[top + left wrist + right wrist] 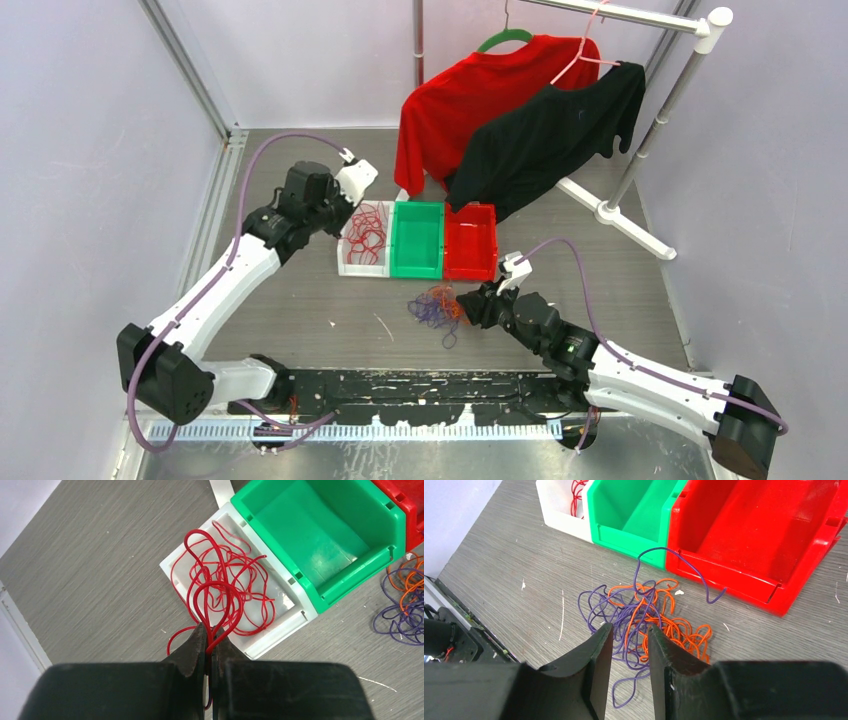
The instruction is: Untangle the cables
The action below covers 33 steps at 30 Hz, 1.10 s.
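Left gripper [210, 647] clamped thin red wires [220, 587]; right gripper [630, 645], released, hung over the purple-orange wire tangle [644, 615]. I risked grabbing both colours.

three bins sit touching in a row on the grey counter [300, 300]: white [362, 270], green [418, 240], red [470, 245]. behind them, a red shirt [460, 100] on a green hanger [505, 38] and a black shirt [550, 140] hang from a white rack [640, 140].
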Motion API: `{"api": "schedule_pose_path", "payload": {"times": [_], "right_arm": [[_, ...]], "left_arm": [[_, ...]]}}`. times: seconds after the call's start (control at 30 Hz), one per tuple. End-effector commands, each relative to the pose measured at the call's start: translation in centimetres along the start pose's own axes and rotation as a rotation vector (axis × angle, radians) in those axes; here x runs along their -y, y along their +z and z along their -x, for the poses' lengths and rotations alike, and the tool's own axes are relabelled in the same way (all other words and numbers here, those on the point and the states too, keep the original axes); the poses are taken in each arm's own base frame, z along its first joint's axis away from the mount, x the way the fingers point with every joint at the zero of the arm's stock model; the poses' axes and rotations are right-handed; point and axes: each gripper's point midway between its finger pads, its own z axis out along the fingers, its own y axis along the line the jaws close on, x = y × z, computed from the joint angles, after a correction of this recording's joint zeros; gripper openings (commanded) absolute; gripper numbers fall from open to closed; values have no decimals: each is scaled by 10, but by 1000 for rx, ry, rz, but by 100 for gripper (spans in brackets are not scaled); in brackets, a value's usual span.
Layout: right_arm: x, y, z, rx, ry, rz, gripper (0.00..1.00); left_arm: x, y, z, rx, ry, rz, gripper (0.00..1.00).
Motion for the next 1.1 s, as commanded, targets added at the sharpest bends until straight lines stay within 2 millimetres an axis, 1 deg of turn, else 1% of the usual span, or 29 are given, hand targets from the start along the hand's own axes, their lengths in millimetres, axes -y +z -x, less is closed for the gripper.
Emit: {"api": "schedule_pose_path", "payload": {"times": [0.0,0.13,0.2,0.27,0.37,0.43,0.53,0.6,0.73,0.87,1.0,1.03,1.07], "right_arm": [[-13,1,26,68,20,22,37],[-13,2,26,68,21,22,37],[-14,2,27,71,21,22,36],[-15,3,28,70,22,24,36],[-16,4,30,69,21,24,36],[-18,4,32,70,22,24,36],[-20,4,36,78,21,28,35],[-16,3,42,101,24,1,35],[-17,0,50,121,31,0,35],[-17,-2,55,135,27,-4,35],[-18,-2,58,140,19,-4,35],[-19,-2,59,142,17,-3,35],[-19,-1,60,143,14,-4,35]], "left_arm": [[11,4,-1,-8,1,-36,0],[21,8,-17,-59,19,-64,0],[22,10,-21,-67,28,-62,0],[24,20,-27,-89,35,-66,0],[22,32,-23,-88,62,-63,0],[21,44,-22,-94,85,-64,0],[21,63,-25,-111,104,-69,0],[22,76,-31,-126,118,-71,0],[21,105,-51,-169,152,-56,0],[21,126,-65,-202,171,-49,0],[21,136,-69,-217,190,-54,0],[20,137,-71,-222,195,-56,2],[21,137,-71,-229,199,-64,7]]}}
